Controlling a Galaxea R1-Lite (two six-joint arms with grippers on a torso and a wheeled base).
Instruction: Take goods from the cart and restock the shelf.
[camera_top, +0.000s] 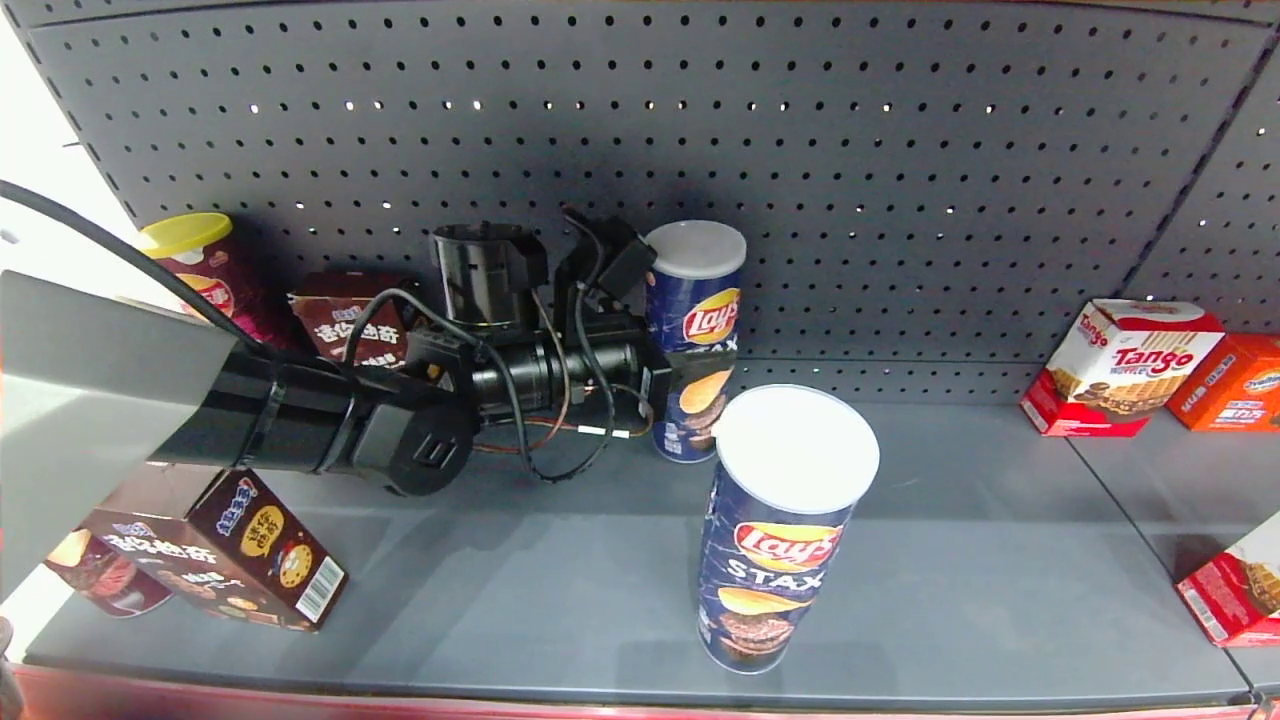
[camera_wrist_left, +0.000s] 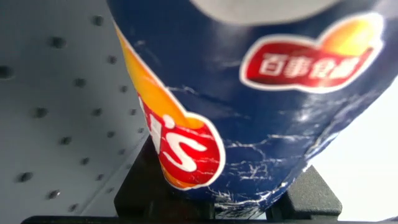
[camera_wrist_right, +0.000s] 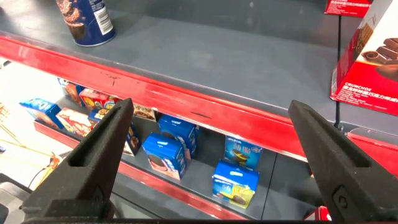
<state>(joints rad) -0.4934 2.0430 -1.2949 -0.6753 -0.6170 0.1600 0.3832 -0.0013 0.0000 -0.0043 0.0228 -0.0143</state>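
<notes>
My left gripper (camera_top: 662, 388) sits at the centre of the head view, closed around the lower half of a blue chip can (camera_top: 695, 330). That can stands upright at the back of the shelf (camera_top: 1000, 560), just beside the pegboard wall (camera_top: 800, 150). In my left wrist view the can (camera_wrist_left: 261, 112) spans the whole gap between my jaws, right up against the gripper body.

A second blue can (camera_top: 780, 530) stands upright in the lower middle of the head view, near the shelf's front edge and apart from my left gripper.

My right gripper (camera_wrist_right: 210, 112) is spread wide and holds nothing. It hangs in front of the red shelf edge (camera_wrist_right: 186, 99), with small blue boxes (camera_wrist_right: 168, 152) on the shelf below.

Brown boxes (camera_top: 235, 550) lie at the lower left of the head view, and a red wafer box (camera_top: 1125, 365) at the right.
</notes>
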